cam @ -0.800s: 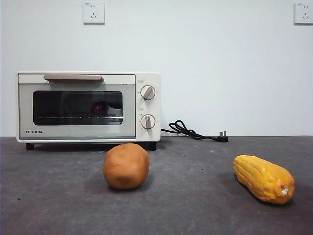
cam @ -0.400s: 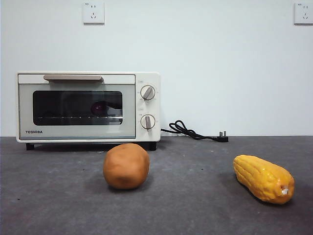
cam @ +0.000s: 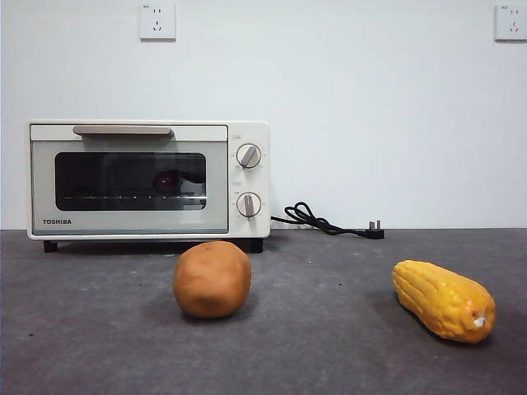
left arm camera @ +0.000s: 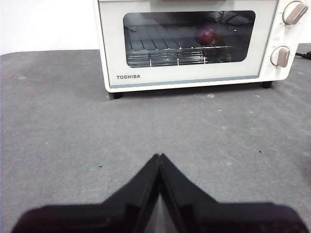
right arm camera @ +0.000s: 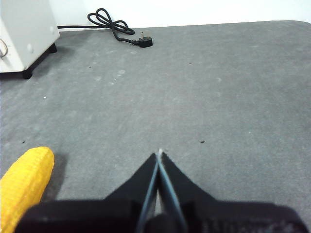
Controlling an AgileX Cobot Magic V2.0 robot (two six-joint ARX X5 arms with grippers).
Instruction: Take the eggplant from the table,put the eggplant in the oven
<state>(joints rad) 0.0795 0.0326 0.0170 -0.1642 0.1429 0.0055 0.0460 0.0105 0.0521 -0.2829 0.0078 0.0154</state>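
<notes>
Beyond the left gripper's closed, empty fingers, the eggplant sits inside the shut oven; the right gripper is likewise closed, corn beside it.

Oven door shut; eggplant dimly visible behind glass. Brown lump before oven; corn cob far right of it.

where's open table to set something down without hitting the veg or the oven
Bare table lies between the brown lump and the corn, and left of the lump. It is tightest between the lump and the oven.
</notes>
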